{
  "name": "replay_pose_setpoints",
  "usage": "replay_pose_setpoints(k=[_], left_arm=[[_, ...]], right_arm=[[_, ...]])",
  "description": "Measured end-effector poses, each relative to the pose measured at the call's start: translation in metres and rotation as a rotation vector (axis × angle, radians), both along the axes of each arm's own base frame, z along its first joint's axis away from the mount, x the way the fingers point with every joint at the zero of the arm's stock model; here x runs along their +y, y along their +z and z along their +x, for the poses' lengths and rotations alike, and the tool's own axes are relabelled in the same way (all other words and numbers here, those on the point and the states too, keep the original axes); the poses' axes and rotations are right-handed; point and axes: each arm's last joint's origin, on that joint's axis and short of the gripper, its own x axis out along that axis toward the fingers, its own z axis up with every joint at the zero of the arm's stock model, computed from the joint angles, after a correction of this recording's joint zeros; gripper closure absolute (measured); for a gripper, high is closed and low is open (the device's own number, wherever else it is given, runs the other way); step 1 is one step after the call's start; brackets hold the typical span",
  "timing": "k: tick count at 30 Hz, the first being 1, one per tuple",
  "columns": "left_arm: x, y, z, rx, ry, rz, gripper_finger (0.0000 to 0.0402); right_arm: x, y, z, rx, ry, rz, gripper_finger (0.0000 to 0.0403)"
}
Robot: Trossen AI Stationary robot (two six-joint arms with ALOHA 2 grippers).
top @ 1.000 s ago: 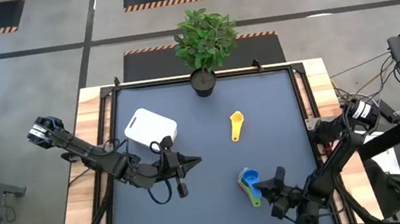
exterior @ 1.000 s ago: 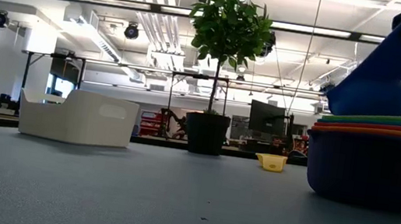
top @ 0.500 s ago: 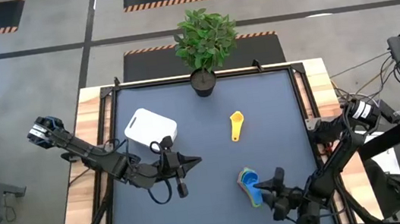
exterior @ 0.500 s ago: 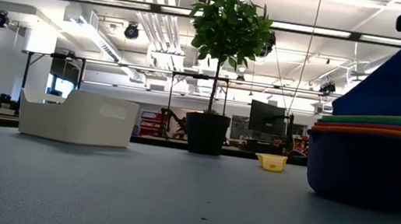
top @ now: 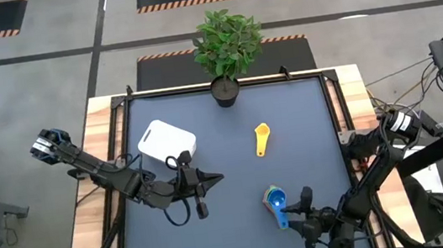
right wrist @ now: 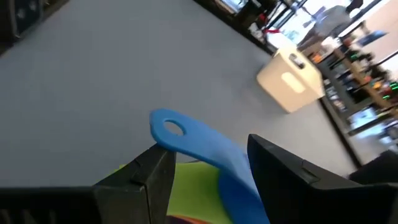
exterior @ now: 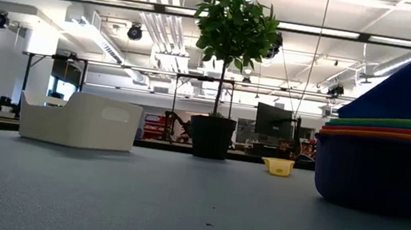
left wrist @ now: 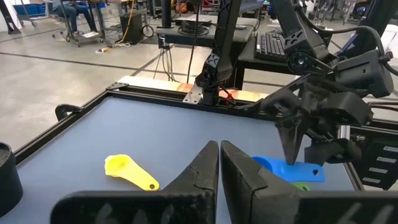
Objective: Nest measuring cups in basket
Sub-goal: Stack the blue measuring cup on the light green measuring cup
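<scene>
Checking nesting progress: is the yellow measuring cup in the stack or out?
Out. The yellow measuring cup lies alone on the table, apart from the stack of nested cups.

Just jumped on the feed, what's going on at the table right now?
The right gripper sits at the nested stack of measuring cups near the table's front right, fingers apart on either side of the blue cup's handle. One yellow cup lies alone mid-table. The white basket stands at the left, no cups visible in it. The left gripper waits shut beside the basket.
</scene>
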Motion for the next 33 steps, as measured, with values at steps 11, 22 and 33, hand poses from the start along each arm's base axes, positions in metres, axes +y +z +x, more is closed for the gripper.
replay_pose_setpoints(k=[11, 22, 33], left_arm=[[0.000, 0.000, 0.000, 0.000, 0.000, 0.000, 0.0402], [0.000, 0.000, 0.000, -0.002, -0.001, -0.002, 0.0402], [0.000, 0.001, 0.000, -0.003, -0.003, 0.018, 0.0402]], right_arm=[[-0.001, 0.002, -0.003, 0.062, 0.002, 0.163, 0.0215], [-0.004, 0.028, -0.012, 0.287, 0.050, 0.394, 0.0218], [-0.027, 0.102, 0.004, 0.262, 0.011, 0.531, 0.0331]])
